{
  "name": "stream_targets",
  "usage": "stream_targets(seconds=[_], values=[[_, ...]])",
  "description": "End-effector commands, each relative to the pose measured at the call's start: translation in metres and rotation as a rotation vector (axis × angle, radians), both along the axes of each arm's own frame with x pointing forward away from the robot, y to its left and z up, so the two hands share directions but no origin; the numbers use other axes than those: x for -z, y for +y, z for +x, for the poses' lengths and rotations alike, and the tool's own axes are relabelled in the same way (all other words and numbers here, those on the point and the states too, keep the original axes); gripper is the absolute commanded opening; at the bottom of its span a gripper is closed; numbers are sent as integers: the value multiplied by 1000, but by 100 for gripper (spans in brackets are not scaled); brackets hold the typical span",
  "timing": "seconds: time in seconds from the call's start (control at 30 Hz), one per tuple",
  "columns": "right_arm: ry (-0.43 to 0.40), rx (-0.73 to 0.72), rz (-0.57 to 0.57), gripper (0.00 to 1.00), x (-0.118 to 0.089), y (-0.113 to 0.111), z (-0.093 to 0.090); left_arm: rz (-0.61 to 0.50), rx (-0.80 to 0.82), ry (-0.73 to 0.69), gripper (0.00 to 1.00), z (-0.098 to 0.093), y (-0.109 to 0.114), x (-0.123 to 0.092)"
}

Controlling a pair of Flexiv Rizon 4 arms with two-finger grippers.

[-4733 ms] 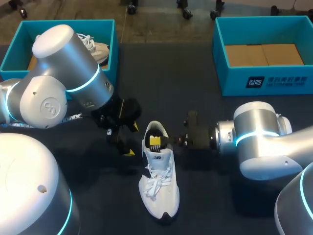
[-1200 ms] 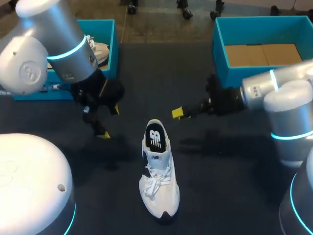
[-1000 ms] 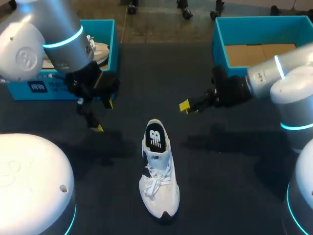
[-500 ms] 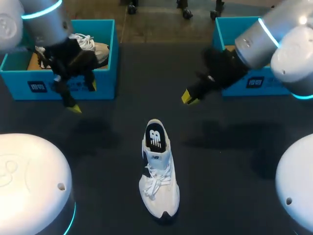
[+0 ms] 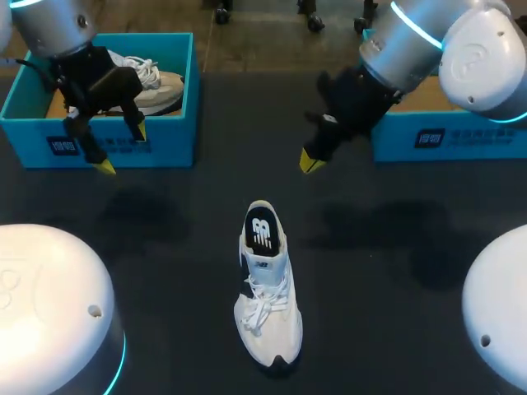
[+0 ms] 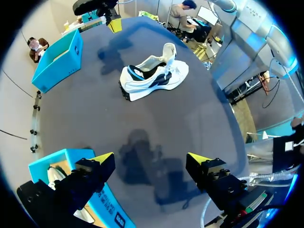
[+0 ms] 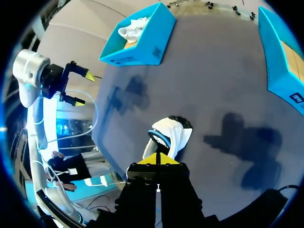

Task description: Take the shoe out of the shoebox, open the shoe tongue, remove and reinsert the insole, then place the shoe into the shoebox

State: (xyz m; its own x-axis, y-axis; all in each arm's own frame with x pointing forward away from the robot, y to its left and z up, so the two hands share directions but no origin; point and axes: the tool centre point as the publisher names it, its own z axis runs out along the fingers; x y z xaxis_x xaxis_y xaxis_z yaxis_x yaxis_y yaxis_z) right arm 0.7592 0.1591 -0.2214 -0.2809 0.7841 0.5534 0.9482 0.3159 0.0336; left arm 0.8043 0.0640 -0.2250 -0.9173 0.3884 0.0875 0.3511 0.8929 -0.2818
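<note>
We have the shoe [image 5: 265, 284] upright on the desk [image 5: 370, 247], well apart from the shoebox [image 5: 478, 140], our left jaws wide apart and empty far off its heel leftward, our right jaws pinched together on nothing, nearer its heel, rightward.
</note>
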Motion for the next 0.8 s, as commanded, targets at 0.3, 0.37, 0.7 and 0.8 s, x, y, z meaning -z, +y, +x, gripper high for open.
stream_targets(seconds=[0.3,0.37,0.7,0.8], values=[[-109,117,-194,0,-2,55,-33,37,205,-11,100,34,39,-10],[-128,148,-247,0,2,68,-39,60,225,-23,100,45,47,-12],[-160,202,-407,0,8,86,-46,72,292,5,100,61,59,-15],[-160,202,-407,0,8,86,-46,72,292,5,100,61,59,-15]])
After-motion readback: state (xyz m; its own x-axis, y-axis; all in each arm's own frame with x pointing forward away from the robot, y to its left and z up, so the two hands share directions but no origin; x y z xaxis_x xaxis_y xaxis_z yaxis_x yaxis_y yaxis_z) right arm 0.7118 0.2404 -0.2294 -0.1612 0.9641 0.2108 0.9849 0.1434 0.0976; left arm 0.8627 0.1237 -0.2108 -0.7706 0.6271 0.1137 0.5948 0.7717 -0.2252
